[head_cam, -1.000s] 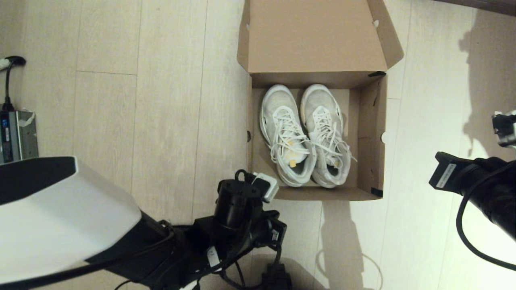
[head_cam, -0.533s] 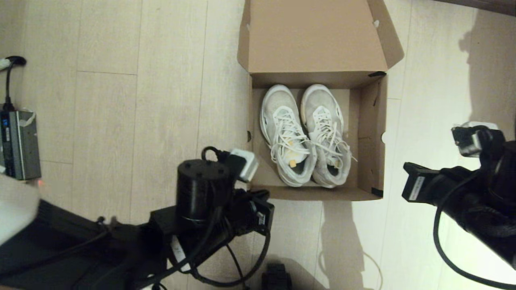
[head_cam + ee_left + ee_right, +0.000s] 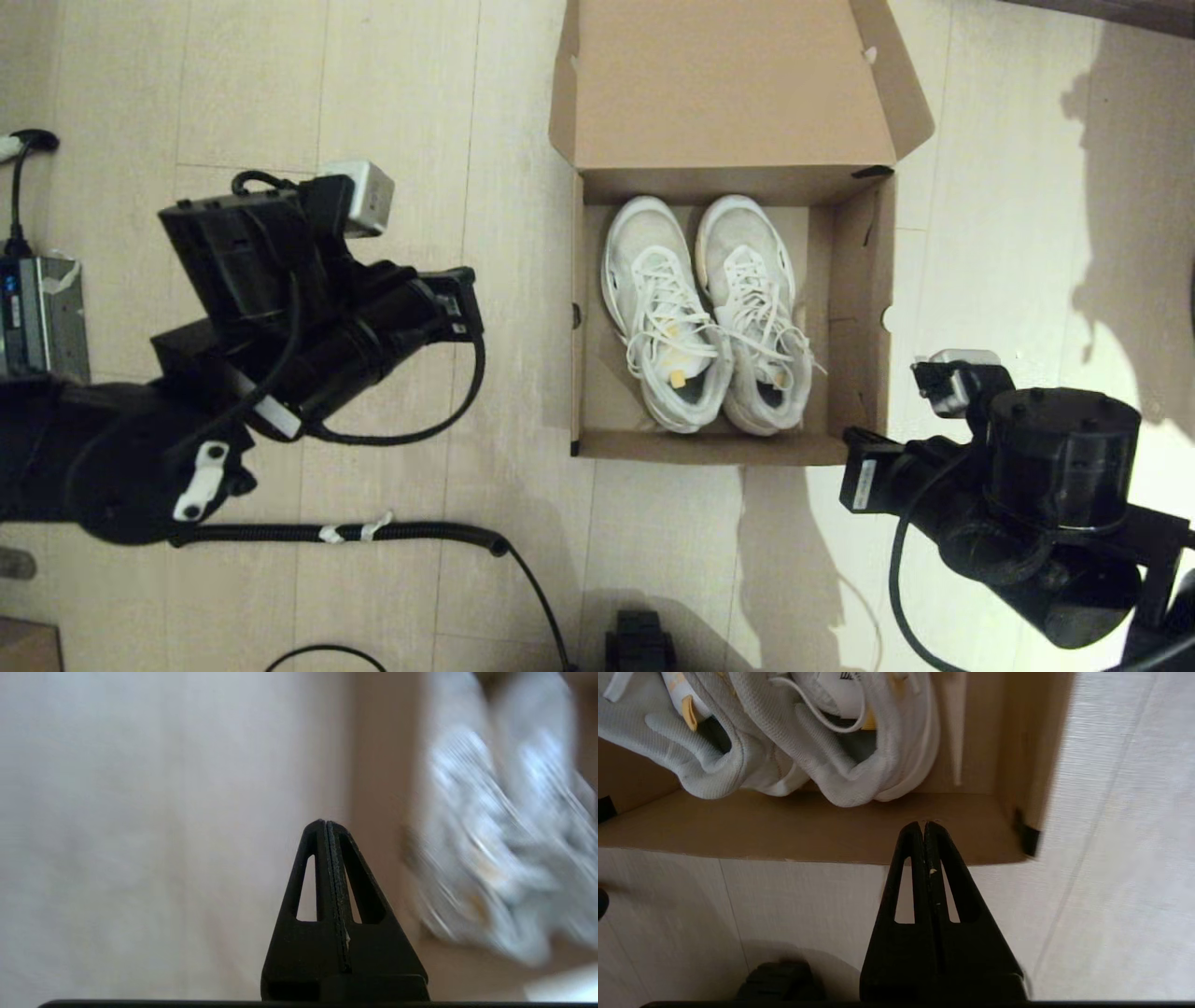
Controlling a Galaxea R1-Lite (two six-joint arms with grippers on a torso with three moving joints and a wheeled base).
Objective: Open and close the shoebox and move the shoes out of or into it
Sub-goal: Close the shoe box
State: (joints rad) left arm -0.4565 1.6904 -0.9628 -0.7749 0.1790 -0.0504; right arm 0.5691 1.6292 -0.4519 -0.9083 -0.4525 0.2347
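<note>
Right gripper (image 3: 924,828) pressed shut, empty, over the near wall at 5 o'clock of the shoebox (image 3: 864,308). Left gripper (image 3: 327,826) likewise shut, empty, out at 9 o'clock. Shoes (image 3: 705,313) inside, lid open. Likely next: open fingers, reach in. Only the right wrist view shows heel collars.

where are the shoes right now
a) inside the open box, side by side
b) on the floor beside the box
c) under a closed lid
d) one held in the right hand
a: both shoes lie side by side inside the shoebox, whose lid is folded back.
</note>
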